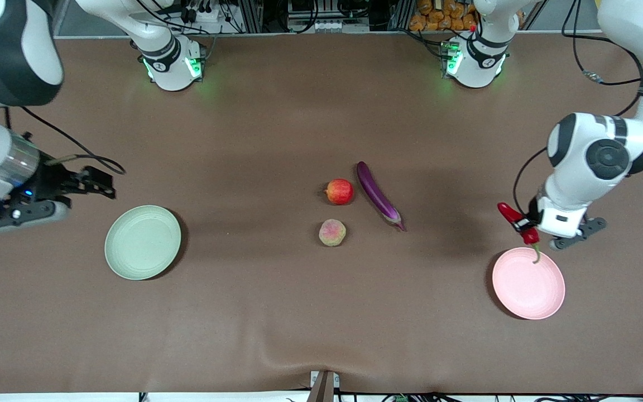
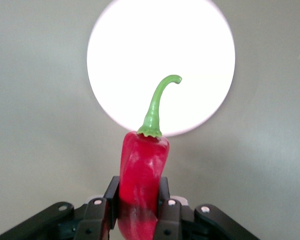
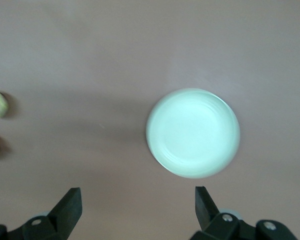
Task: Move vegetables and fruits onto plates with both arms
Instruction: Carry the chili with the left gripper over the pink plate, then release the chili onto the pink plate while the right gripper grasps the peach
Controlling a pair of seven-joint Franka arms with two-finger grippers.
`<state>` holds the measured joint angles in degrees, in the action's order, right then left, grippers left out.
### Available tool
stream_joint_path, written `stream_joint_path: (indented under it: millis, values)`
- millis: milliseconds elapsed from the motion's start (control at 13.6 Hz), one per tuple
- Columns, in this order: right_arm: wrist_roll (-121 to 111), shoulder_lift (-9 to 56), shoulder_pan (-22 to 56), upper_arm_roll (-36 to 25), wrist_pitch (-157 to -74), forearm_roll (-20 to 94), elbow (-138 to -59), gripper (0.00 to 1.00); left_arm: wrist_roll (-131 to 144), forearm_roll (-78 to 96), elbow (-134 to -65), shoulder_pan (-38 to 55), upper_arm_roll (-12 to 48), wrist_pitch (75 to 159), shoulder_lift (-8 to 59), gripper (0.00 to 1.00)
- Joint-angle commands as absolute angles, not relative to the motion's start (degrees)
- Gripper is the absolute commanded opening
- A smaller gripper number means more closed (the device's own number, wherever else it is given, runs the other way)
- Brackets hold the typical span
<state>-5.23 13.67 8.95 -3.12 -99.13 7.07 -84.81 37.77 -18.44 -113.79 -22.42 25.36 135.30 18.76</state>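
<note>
My left gripper (image 1: 522, 225) is shut on the red chili pepper (image 1: 517, 220) and holds it in the air over the edge of the pale pink plate (image 1: 528, 290). In the left wrist view the chili (image 2: 142, 175) sits between the fingers (image 2: 106, 207), its green stem over the plate (image 2: 190, 50). My right gripper (image 1: 95, 186) is open and empty, in the air beside the pale green plate (image 1: 142, 242), which shows in the right wrist view (image 3: 192, 132). The purple eggplant (image 1: 378, 195), the red-yellow apple (image 1: 339, 191) and the peach (image 1: 332, 232) lie mid-table.
The brown table cover (image 1: 277, 312) has a small wrinkle at its near edge. The two arm bases (image 1: 173, 61) stand with green lights along the table's back edge. Cables run from the left arm's end.
</note>
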Motion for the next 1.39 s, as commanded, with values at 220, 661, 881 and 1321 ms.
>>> stream_joint_path:
  millis: [220, 661, 881, 1321]
  values:
    - [18.7, 28.3, 17.5, -3.4, -109.5, 10.2, -74.1, 1.0, 31.4, -15.9, -94.5, -23.5, 25.8, 133.7, 34.8, 0.0]
    - [46.2, 39.7, 30.5, -3.3, -122.6, 11.5, -72.6, 1.0, 31.4, -15.3, -83.9, -22.7, 25.6, 133.7, 43.9, 0.0]
    - [54.3, 46.2, 33.3, -1.2, -131.8, 13.5, -72.3, 1.0, 31.2, -15.1, -80.0, -21.4, 23.0, 133.7, 48.0, 0.0]
    - [65.5, 54.0, 37.9, -0.9, -135.6, 13.5, -68.0, 1.0, 31.1, -15.7, -77.7, -18.9, 17.7, 134.2, 51.1, 0.11]
